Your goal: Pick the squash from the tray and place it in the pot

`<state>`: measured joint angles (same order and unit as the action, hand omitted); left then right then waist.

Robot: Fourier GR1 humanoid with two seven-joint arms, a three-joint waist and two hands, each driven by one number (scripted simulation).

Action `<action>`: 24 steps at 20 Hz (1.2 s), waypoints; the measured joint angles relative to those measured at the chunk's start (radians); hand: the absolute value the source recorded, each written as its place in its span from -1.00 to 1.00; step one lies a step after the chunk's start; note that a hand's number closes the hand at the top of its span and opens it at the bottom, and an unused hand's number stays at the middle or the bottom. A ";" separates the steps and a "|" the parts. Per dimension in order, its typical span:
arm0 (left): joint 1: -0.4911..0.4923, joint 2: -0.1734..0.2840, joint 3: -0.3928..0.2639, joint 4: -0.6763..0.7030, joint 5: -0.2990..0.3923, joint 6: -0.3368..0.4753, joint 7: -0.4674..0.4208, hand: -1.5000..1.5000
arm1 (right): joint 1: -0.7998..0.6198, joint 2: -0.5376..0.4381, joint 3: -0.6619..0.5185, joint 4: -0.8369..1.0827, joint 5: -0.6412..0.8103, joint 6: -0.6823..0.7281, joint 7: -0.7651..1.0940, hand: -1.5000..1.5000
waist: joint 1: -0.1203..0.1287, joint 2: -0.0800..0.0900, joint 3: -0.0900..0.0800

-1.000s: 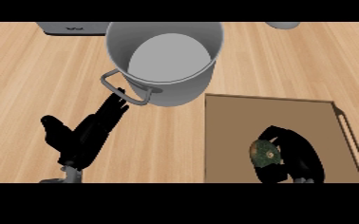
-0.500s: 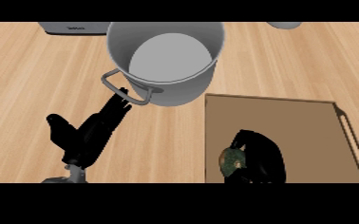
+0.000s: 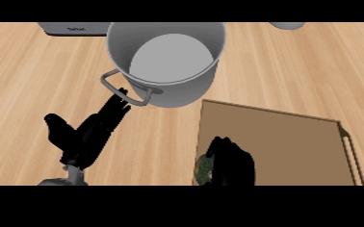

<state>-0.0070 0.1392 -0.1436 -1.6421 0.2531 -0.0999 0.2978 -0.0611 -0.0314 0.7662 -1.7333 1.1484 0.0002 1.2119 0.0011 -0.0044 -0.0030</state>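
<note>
**Squash in my right hand, at the tray's near-left corner**

Squash (image 3: 202, 167) sits at six o'clock, my right hand (image 3: 232, 162) curled around it for lifting. Tray (image 3: 284, 139) underneath. Pot (image 3: 168, 67) waits at twelve. Left hand (image 3: 89, 134), fingers straight, reaches the pot's handle (image 3: 117, 85).

Left hand (image 3: 89, 132): near left, fingers straight, extended far and rightward, thumb spread to the left, grey forearm below it at the near edge. Right hand (image 3: 233, 162): near right, fingers curled over, back of hand upward.
</note>
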 measured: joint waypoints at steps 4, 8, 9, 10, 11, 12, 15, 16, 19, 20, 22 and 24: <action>0.014 -0.002 -0.002 -0.012 -0.003 0.003 0.000 0.00 | -0.031 0.008 0.002 -0.072 0.140 0.017 0.021 1.00 | -0.006 -0.004 0.000; 0.008 -0.009 -0.004 -0.015 -0.004 0.010 0.013 0.00 | -0.099 0.010 0.012 -0.184 0.226 0.055 0.028 1.00 | -0.006 -0.004 0.000; 0.010 -0.011 -0.009 -0.020 -0.008 0.013 0.014 0.00 | -0.125 0.010 0.008 -0.206 0.240 0.068 0.030 1.00 | -0.004 -0.004 0.000; 0.010 -0.005 -0.005 -0.024 -0.004 0.007 0.018 0.00 | -0.154 0.010 0.008 -0.229 0.253 0.083 0.031 1.00 | -0.002 -0.004 0.000; 0.005 -0.006 -0.005 -0.017 -0.004 0.005 0.017 0.00 | -0.190 0.011 0.003 -0.246 0.259 0.098 0.032 1.00 | -0.001 -0.003 0.000; -0.008 -0.007 -0.002 -0.007 -0.003 0.003 0.017 0.00 | -0.219 0.011 0.006 -0.263 0.264 0.111 0.032 1.00 | -0.001 -0.003 0.000; -0.011 -0.021 -0.016 0.003 -0.017 0.008 0.009 0.00 | -0.324 0.012 -0.020 -0.292 0.243 0.130 0.034 1.00 | 0.008 -0.001 0.000; -0.013 -0.018 -0.014 0.007 -0.016 0.003 0.005 0.00 | -0.359 0.012 -0.032 -0.291 0.230 0.133 0.034 1.00 | 0.012 -0.001 0.000; -0.021 -0.022 -0.009 0.025 -0.013 -0.003 -0.004 0.00 | -0.463 0.014 -0.084 -0.273 0.185 0.142 0.034 1.00 | 0.019 0.001 -0.001; -0.023 -0.022 -0.007 0.020 -0.008 -0.002 0.002 0.00 | -0.497 0.014 -0.113 -0.267 0.165 0.145 0.032 1.00 | 0.021 0.001 0.000; -0.025 -0.021 -0.011 0.015 -0.009 -0.005 0.009 0.00 | -0.567 0.015 -0.163 -0.228 0.128 0.148 0.030 1.00 | 0.026 0.002 0.000; -0.021 -0.018 -0.014 0.009 -0.013 -0.008 0.012 0.00 | -0.640 0.016 -0.222 -0.184 0.087 0.154 0.024 1.00 | 0.031 0.002 0.000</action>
<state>-0.0283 0.1214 -0.1580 -1.6327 0.2405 -0.1080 0.3093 -0.7009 -0.0156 0.5437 -1.9174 1.2358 0.1547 1.2363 0.0317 -0.0022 -0.0031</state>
